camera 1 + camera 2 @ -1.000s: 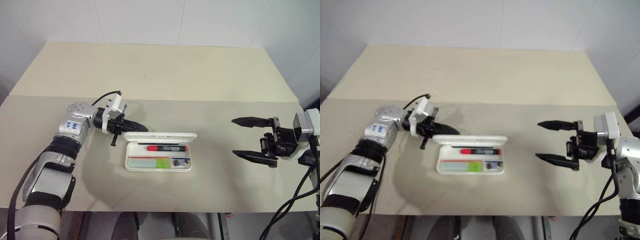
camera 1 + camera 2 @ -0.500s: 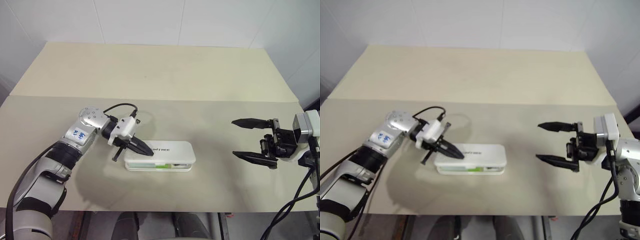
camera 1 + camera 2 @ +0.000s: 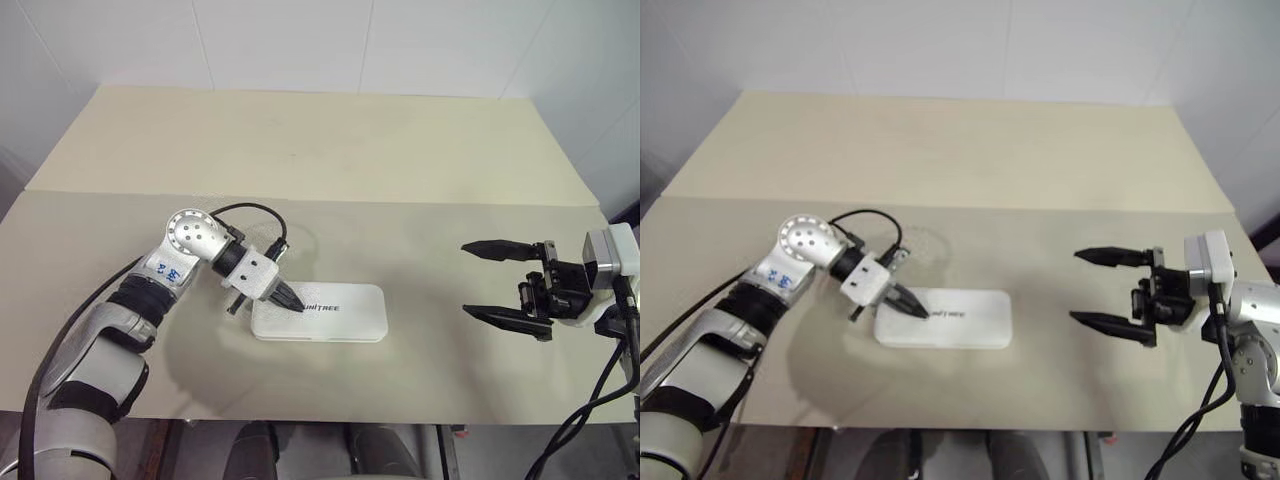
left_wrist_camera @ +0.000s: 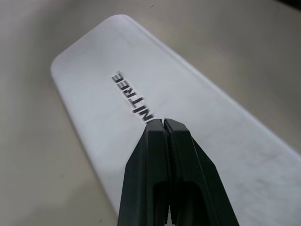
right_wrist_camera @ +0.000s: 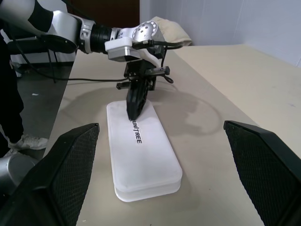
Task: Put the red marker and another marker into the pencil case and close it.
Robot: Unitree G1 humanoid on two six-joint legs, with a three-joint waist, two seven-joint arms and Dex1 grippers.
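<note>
While the beige table (image 3: pixel 420 160) bears the pencil case (image 3: pixel 330 318), now lidded flat instead of open a second ago, the left gripper (image 3: pixel 290 303) presses pinched fingertips on it; the right gripper (image 3: pixel 505 282) hangs wide, empty, well apart.

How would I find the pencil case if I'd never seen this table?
Look at the big beige table, near its front edge. The pencil case is the flat white box with rounded corners lying shut there, black lettering on its lid, with the left gripper pressing shut fingertips on it.
</note>
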